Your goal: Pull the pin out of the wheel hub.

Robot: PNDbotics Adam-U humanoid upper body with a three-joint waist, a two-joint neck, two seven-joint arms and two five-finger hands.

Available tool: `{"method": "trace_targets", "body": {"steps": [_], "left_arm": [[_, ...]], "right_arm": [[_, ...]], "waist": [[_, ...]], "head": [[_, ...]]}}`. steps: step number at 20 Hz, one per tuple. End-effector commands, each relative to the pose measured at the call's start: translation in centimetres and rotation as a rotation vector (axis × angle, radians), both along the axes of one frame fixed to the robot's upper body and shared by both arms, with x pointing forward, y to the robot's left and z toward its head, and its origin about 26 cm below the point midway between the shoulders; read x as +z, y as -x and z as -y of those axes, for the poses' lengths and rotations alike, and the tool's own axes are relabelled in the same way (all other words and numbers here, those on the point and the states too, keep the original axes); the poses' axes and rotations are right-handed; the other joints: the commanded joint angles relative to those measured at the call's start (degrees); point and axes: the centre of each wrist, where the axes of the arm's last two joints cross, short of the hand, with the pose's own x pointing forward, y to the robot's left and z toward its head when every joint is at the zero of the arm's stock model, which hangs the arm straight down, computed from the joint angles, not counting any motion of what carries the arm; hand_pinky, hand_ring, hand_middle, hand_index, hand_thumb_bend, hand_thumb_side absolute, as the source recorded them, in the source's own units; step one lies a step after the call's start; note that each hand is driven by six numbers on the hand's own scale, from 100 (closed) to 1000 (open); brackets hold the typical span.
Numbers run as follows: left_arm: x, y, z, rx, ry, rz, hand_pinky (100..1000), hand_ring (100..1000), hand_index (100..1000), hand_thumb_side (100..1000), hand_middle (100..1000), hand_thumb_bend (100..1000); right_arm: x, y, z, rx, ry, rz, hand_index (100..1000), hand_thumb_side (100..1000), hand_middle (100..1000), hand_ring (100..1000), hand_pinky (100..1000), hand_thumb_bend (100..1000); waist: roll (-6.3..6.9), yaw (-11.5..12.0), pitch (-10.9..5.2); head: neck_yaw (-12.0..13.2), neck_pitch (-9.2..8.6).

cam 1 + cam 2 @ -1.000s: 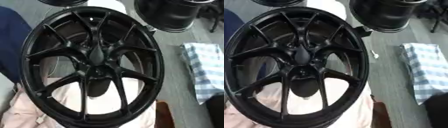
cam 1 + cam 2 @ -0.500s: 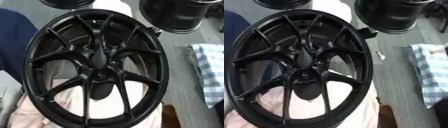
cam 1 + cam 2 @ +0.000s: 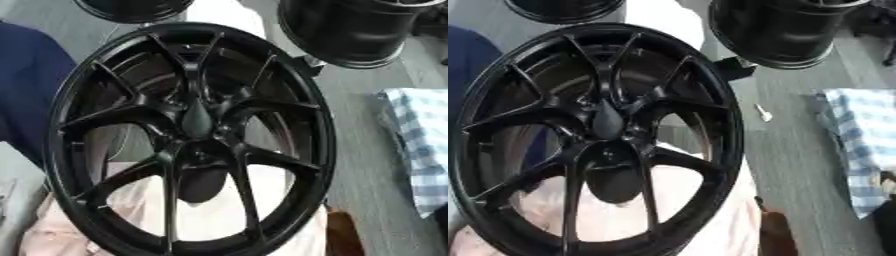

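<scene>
- Blue cloth lies at the far left, partly behind the rim
- Black wheel fills the middle, tilted face-up toward the camera on pale pink fabric, likely so its hub is open to reach
- A dark pin can be made out at the hub
- Neither hand shows, so the state of the fingers cannot be told
- Small white object lies on the grey surface, right of the wheel
- Checked cloth sits at the right edge
</scene>
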Motion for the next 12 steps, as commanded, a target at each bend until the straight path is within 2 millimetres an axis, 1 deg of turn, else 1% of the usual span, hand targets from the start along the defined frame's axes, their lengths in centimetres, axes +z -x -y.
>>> {"method": "trace_targets", "body": {"steps": [1, 2, 4, 7, 8, 9, 10, 11, 12], "left_arm": [[1.1, -0.1, -0.3, 0.005, -0.004, 0.033, 598, 670, 706, 767, 597, 100], [1.1, -0.1, -0.3, 0.005, -0.004, 0.033, 598, 670, 706, 767, 597, 100], [1.1, -0.1, -0.3, 0.004, -0.004, 0.033, 598, 670, 706, 767, 597, 100], [1.1, 0.0, -0.3, 0.005, -0.005, 0.033, 598, 670, 706, 767, 597, 100], [1.1, 0.0, -0.3, 0.005, -0.005, 0.033, 598, 670, 706, 767, 597, 100], [1.1, 0.0, -0.4, 0.005, -0.006, 0.032, 598, 670, 706, 767, 597, 100], [1.1, 0.0, -0.4, 0.005, -0.007, 0.032, 598, 670, 706, 767, 597, 100], [1.1, 0.0, -0.4, 0.004, -0.007, 0.032, 598, 670, 706, 767, 597, 100], [1.1, 0.0, -0.4, 0.004, -0.007, 0.032, 598, 670, 706, 767, 597, 100]], "right_arm": [[-0.1, 0.2, 1.0, -0.036, 0.031, -0.006, 895, 945, 848, 867, 776, 482], [-0.1, 0.2, 1.1, -0.052, 0.034, -0.003, 909, 1000, 862, 877, 778, 428], [0.0, 0.2, 1.2, -0.075, 0.036, 0.003, 919, 1000, 876, 888, 783, 408], [0.7, 0.1, 1.2, -0.093, 0.050, 0.024, 918, 1000, 871, 885, 780, 403], [1.1, 0.1, 1.2, -0.096, 0.057, 0.042, 909, 941, 858, 876, 775, 397], [1.6, 0.0, 1.1, -0.104, 0.065, 0.068, 880, 663, 810, 845, 757, 390], [2.3, -0.1, 1.0, -0.115, 0.072, 0.101, 876, 632, 803, 842, 755, 398], [2.7, -0.2, 0.9, -0.123, 0.074, 0.124, 876, 632, 803, 842, 755, 398], [3.0, -0.2, 0.7, -0.128, 0.075, 0.143, 871, 596, 796, 838, 753, 407]], "waist": [[0.21, -0.1, -0.86], [0.20, -0.1, -0.87], [0.17, -0.1, -0.88], [0.12, -0.1, -0.89], [0.10, -0.1, -0.89], [0.09, -0.1, -0.91], [0.08, -0.1, -0.93], [0.08, -0.1, -0.93], [0.07, -0.1, -0.94]], "head": [[0.2, -0.59], [0.2, -0.61], [0.1, -0.56], [0.0, -0.40], [0.0, -0.37], [0.1, -0.34], [0.1, -0.30], [0.0, -0.29], [0.0, -0.28]]}}
